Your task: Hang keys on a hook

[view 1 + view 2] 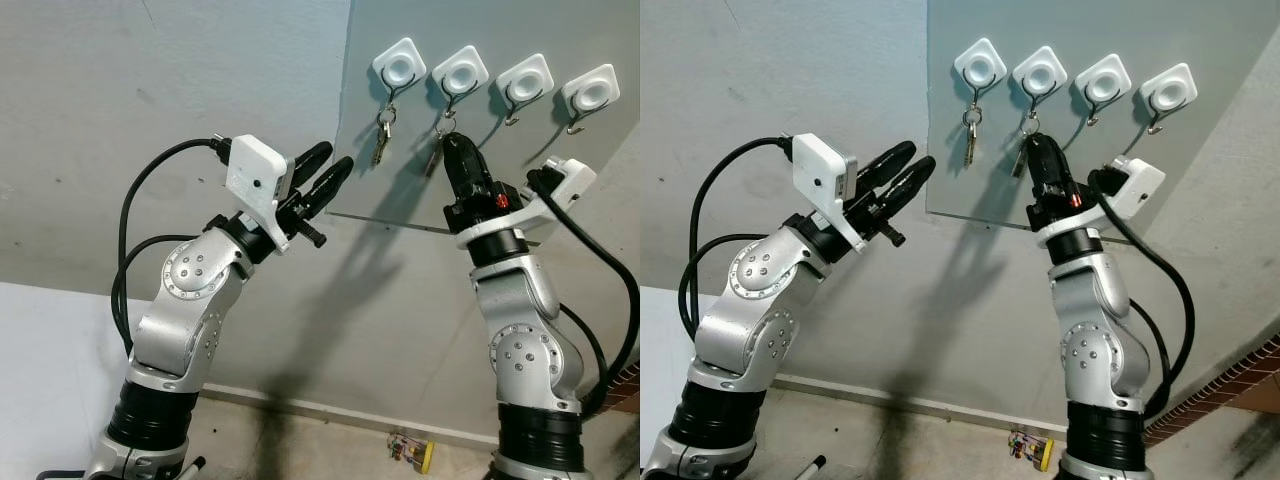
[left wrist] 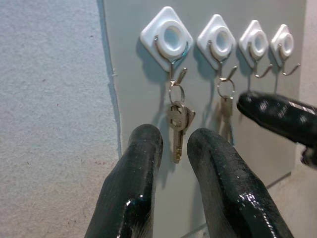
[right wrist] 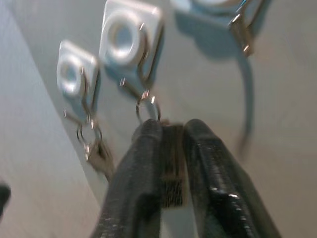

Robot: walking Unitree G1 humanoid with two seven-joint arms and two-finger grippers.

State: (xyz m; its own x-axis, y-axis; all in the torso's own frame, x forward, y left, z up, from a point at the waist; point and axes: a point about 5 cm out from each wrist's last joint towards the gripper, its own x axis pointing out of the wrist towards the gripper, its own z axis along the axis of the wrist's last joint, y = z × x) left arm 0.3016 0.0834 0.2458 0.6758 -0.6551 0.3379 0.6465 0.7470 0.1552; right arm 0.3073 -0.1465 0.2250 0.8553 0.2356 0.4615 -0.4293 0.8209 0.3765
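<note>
The right gripper [image 3: 166,163] is raised to the grey panel [image 1: 560,180] and has let go of a key [image 3: 171,168], which hangs free beside its fingers. The key's long axis is seen to run downward from its ring [image 3: 147,110]. The ring is found at the lower end of the second hook [image 3: 143,64], counted from the robot's left; it is threaded on the wire. In the head views this gripper [image 1: 455,150] is seen directly below that hook [image 1: 460,75].

A second bunch of keys [image 2: 177,121] is already hung on the first hook [image 2: 168,42], and lies directly ahead of the left gripper [image 2: 173,144], apart from it. The left gripper's fingers are held slightly parted and nothing is gripped.

Two further hooks [image 1: 527,82] [image 1: 590,95] beyond the right gripper are unoccupied.

The step in hand is judged to be the withdrawal of the right gripper from the key hung on the second hook. The right arm is plainly the nearer. The key is already released and hangs from the hook.
</note>
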